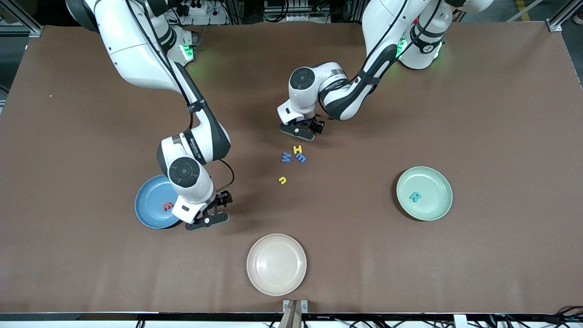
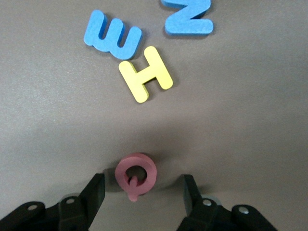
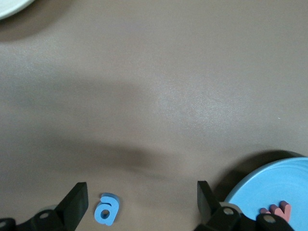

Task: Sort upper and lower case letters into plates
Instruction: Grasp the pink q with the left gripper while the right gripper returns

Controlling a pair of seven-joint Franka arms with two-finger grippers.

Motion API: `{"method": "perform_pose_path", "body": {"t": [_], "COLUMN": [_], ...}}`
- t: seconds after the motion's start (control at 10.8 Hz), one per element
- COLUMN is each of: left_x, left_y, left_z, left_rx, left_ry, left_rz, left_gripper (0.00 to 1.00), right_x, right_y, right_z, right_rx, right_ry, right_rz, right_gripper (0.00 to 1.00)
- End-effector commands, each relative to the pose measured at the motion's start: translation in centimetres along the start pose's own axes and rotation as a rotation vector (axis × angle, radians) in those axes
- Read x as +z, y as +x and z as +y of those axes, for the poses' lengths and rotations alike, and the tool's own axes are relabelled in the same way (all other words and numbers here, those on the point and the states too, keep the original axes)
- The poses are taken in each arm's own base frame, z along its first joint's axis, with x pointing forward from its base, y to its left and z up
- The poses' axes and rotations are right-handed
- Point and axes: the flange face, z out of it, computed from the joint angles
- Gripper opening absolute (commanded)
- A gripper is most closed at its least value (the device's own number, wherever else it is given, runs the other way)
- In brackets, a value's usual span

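My left gripper (image 1: 301,130) (image 2: 143,192) stands open low over the table, with a pink Q (image 2: 136,174) lying between its fingers and a gap on each side. Near it lie a yellow H (image 1: 297,149) (image 2: 146,74), a blue M (image 1: 286,156), a blue m (image 1: 301,158) (image 2: 113,35) and a small yellow letter (image 1: 283,180). My right gripper (image 1: 207,219) (image 3: 140,202) is open beside the blue plate (image 1: 150,209) (image 3: 269,192), with a blue a (image 3: 107,209) on the table between its fingers. That plate holds a red letter (image 1: 167,206) (image 3: 275,210). The pale green plate (image 1: 437,205) holds a teal R (image 1: 415,197).
A cream plate (image 1: 276,264) with nothing in it sits nearest the front camera, mid-table; its rim (image 3: 12,6) shows in the right wrist view. Brown table surface stretches wide around the plates.
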Motion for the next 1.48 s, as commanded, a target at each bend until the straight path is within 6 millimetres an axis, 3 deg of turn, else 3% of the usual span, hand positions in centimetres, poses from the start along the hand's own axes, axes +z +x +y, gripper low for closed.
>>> {"method": "perform_pose_path", "body": {"t": [0.0,0.65,0.93,1.11,1.3,1.39], "left_x": [-0.2,-0.2,0.0,0.0,0.0,0.0], "left_y": [0.1,0.5,0.7,1.1,1.5,1.5], "left_z": [-0.1,-0.3,-0.5,-0.4,-0.5,-0.4], "left_rx": [-0.003,-0.004,0.009,0.011,0.006,0.008], "left_ry": [0.023,0.02,0.03,0.029,0.027,0.027], "left_rz": [0.026,0.03,0.04,0.048,0.051,0.051], "left_gripper": [0.71,0.64,0.59,0.58,0.5,0.4], "right_x": [-0.4,-0.5,-1.7,-3.7,-8.2,-9.4], "right_y": [0.0,0.0,0.2,-0.5,-1.6,-2.5], "right_z": [-0.1,-0.6,-1.1,-3.0,-5.4,-8.5], "right_rx": [0.01,0.003,-0.005,-0.031,0.013,0.018], "right_ry": [0.004,0.007,0.012,0.008,0.004,0.005], "right_rz": [0.006,0.008,0.024,0.002,-0.026,-0.033], "right_gripper": [1.0,1.0,1.0,1.0,1.0,1.0]}}
